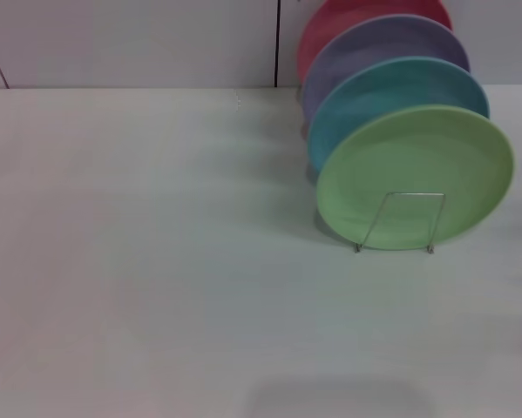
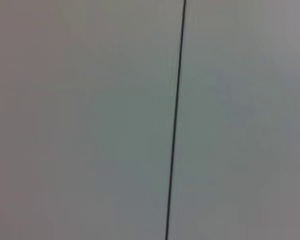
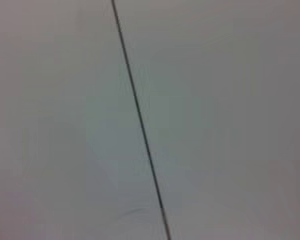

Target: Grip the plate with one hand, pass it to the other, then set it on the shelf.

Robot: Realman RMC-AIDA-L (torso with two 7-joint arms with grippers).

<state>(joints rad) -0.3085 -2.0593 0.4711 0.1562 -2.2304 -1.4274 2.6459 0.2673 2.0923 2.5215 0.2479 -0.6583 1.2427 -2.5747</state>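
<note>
The light green plate [image 1: 415,177] stands upright in the front slot of the silver wire rack [image 1: 406,221] at the right of the white table, in the head view. Behind it in the same rack stand a turquoise-blue plate [image 1: 391,91], a lavender plate [image 1: 378,48] and a red plate [image 1: 335,19]. Neither gripper nor arm shows in the head view. Both wrist views show only a plain pale surface crossed by a thin dark seam [image 2: 176,120] [image 3: 138,120], with no fingers in them.
The white table [image 1: 156,261] stretches wide to the left and front of the rack. A pale wall with a dark vertical seam [image 1: 277,43] rises behind the table's far edge.
</note>
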